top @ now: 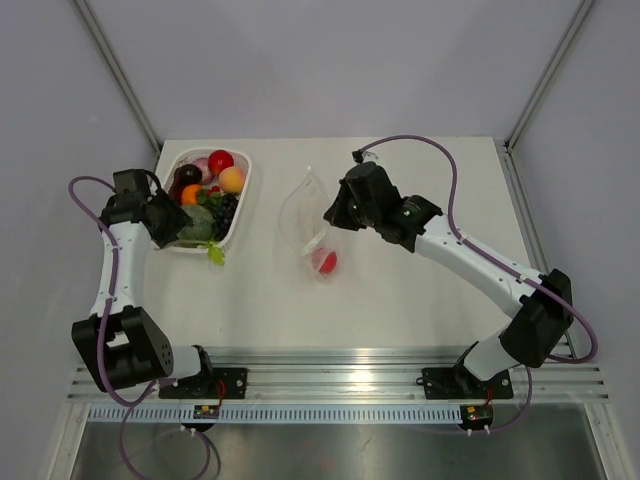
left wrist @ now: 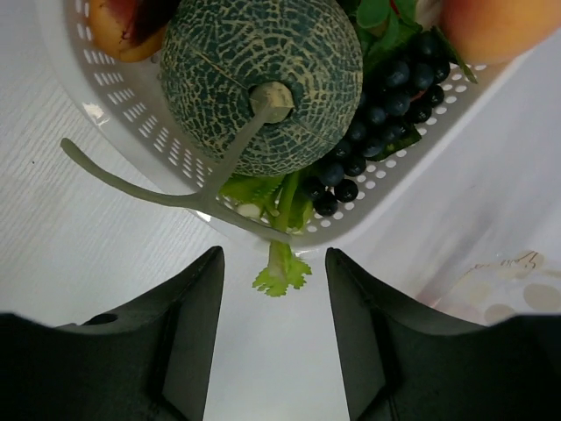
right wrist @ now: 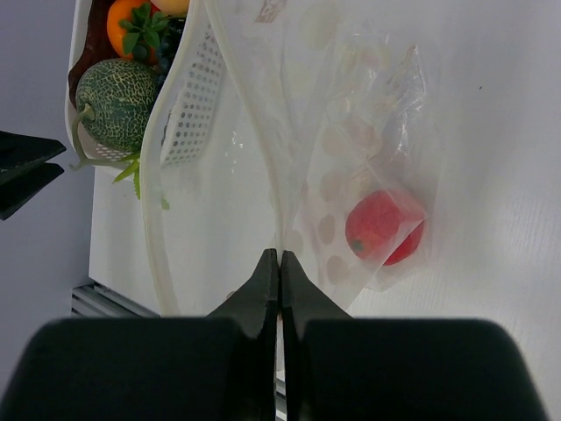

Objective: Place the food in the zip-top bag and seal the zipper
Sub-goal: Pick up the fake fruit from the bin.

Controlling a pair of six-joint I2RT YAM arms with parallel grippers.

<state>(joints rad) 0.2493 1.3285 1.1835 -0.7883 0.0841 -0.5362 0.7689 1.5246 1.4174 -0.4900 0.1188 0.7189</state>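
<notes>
The desk is plain white, and so is the tray, its walls patterned with rows of small slots. The melon is dark green under pale cracked netting, beside blue-black grapes, a bright green leafy piece and an orange fruit. The clear zip-top bag bears faint pale dots, and a red ball shows through it. The left tool and right tool are black.

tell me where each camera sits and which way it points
top external: above and behind the bases, looking down on the table; both arms show.
left wrist: on the left arm, facing the melon in the tray; left gripper open.
right wrist: facing the zip-top bag; right gripper pinches its rim.
shared: both wrist views show the melon.
</notes>
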